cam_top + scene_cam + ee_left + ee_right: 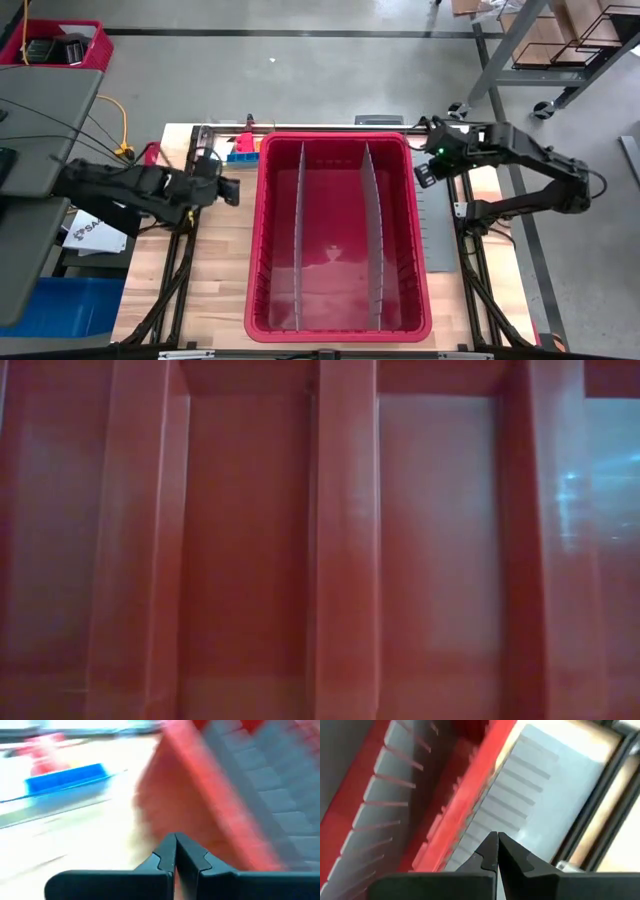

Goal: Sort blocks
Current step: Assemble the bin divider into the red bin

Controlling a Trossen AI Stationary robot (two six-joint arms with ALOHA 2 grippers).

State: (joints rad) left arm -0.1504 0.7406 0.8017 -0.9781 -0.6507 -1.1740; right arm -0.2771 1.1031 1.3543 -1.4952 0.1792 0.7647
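Blocks (243,150) (blue and red ones show) lie on the counter (215,290) by the red bin's (252,240) far left corner, while the left gripper (232,191) and right gripper (424,176) flank the bin, fingers pressed together, holding nothing.

Through the right wrist camera I see my right gripper (496,851) with its two dark fingers pressed together, tips touching and nothing between them. Just past the tips runs the red bin (470,795)'s rim and ribbed wall. A flat grey slotted sheet (540,795) lies beside the bin on the wooden table (615,840).
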